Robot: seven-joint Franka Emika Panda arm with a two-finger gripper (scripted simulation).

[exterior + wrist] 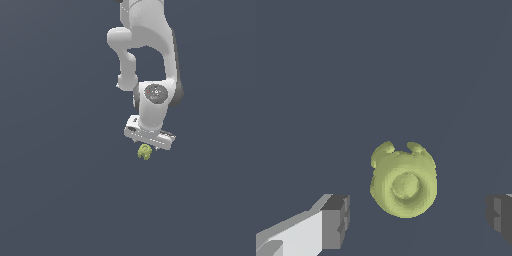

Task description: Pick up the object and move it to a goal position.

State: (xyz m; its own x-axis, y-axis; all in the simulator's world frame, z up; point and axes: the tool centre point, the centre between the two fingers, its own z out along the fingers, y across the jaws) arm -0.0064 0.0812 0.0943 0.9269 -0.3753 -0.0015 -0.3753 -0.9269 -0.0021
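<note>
Plain dark slate surface [60, 200]; jaws wide apart flanking olive object [403, 180], contact apparently none.

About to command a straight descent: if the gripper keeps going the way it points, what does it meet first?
Most likely the olive object: in the wrist view it sits between the open jaws of the gripper, apart from both. How far ahead is unclear.

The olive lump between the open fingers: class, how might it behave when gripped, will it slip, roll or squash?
The olive object looks rounded and knobbly, so flat fingertips would probably touch only a few bumps and it might twist or slip. Its round body suggests it may roll if nudged. It is tiny beside the gripper, so likely light; stiffness cannot be judged from here.
</note>
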